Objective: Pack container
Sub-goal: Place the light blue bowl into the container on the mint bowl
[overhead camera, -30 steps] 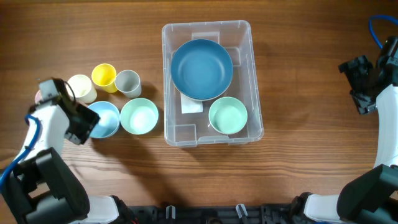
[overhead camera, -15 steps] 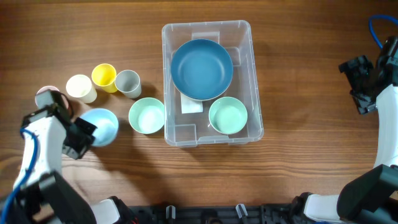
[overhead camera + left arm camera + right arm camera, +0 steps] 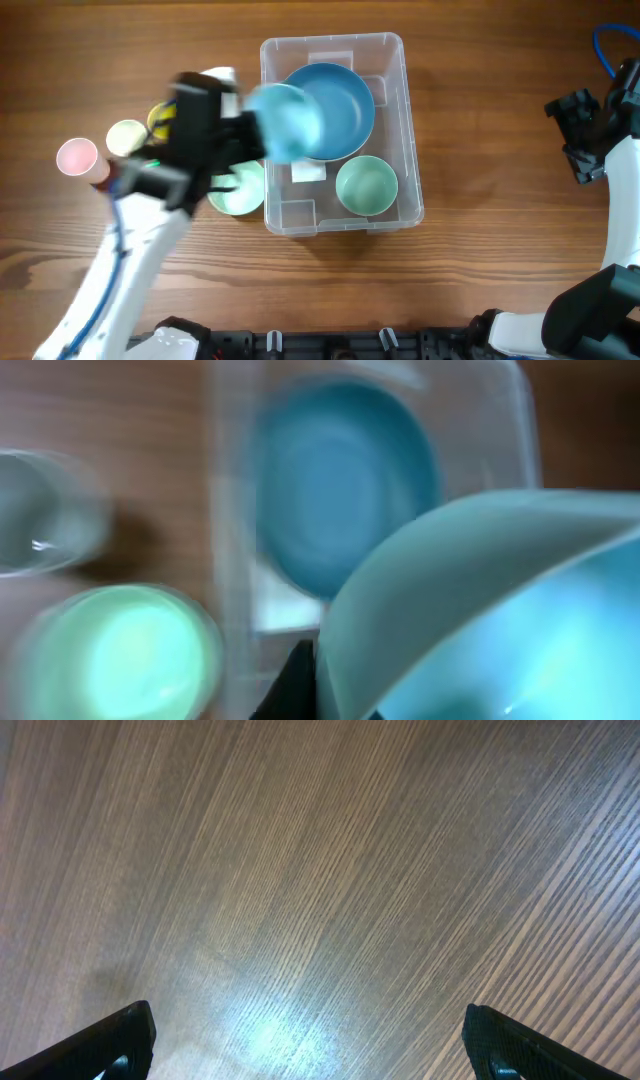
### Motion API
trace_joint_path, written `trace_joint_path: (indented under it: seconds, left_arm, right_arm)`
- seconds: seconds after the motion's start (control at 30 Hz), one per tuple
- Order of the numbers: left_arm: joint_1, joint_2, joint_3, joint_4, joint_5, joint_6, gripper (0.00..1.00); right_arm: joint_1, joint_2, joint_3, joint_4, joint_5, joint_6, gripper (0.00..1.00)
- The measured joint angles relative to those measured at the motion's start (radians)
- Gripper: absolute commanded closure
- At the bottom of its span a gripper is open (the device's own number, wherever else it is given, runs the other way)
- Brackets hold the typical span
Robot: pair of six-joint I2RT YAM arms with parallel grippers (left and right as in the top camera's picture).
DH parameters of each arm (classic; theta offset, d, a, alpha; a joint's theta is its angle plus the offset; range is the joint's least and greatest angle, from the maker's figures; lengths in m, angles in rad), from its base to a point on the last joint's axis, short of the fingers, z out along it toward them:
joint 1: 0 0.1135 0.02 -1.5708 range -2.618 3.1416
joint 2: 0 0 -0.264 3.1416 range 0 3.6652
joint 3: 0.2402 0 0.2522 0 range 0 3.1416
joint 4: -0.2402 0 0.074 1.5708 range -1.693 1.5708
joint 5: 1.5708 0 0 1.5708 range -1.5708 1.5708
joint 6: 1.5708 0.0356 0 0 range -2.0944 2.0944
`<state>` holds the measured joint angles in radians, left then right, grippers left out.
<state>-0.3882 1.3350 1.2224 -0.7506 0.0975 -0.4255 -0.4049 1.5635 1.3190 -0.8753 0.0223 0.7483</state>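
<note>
My left pincer [image 3: 252, 132] is clamped on the rim of a light blue bowl [image 3: 285, 122], which hangs in the air just ahead of my fingertips and is blurred. In the left wrist view this bowl fills the lower right, with one dark finger [image 3: 293, 682] against its outer wall. The container [image 3: 402, 130], a large clear plastic bin, lies beneath and beyond the held bowl, its nearest wall under the bowl. Inside it, a dark blue bowl [image 3: 340, 100] sits just past my left pincer, and a green bowl [image 3: 366, 186] sits farther off in a corner. Behind and below that pincer, outside the bin, a mint bowl [image 3: 232, 192] stands on the wooden table [image 3: 480, 290], just beside the bin wall and partly hidden by my arm. Farther behind are a cream cup [image 3: 125, 137] and a pink cup [image 3: 77, 157]. My right pincer [image 3: 580, 130] is well apart from the container on its far side, fingers spread and gripping nothing, above the table.
</note>
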Motion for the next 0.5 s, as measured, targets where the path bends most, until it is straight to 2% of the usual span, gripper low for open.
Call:
trace_joint_path:
  seconds: [0.13,0.17,0.2,0.3,0.37,0.43,0.5]
  left_arm:
    - [-0.210,0.196,0.000,0.087,-0.006,0.025,0.95]
    - [-0.230,0.232,0.000,0.097,-0.006,0.026,0.87]
    - [-0.259,0.296,0.000,0.121,-0.006,0.029,0.84]
    - [-0.282,0.375,0.000,0.151,0.009,0.035,0.80]
    - [-0.286,0.395,0.000,0.147,0.017,0.039,0.66]
    - [-0.281,0.391,0.005,0.114,0.024,0.045,0.65]
    - [-0.250,0.377,0.047,0.004,0.024,0.047,0.64]
  right_arm:
    - [0.000,0.000,0.000,0.000,0.000,0.000,0.00]
    - [0.000,0.000,0.000,0.000,0.000,0.000,0.00]
    - [0.000,0.000,0.000,0.000,0.000,0.000,0.00]
    - [0.000,0.000,0.000,0.000,0.000,0.000,0.00]
    - [0.000,0.000,0.000,0.000,0.000,0.000,0.00]
    - [0.000,0.000,0.000,0.000,0.000,0.000,0.00]
    - [0.000,0.000,0.000,0.000,0.000,0.000,0.00]
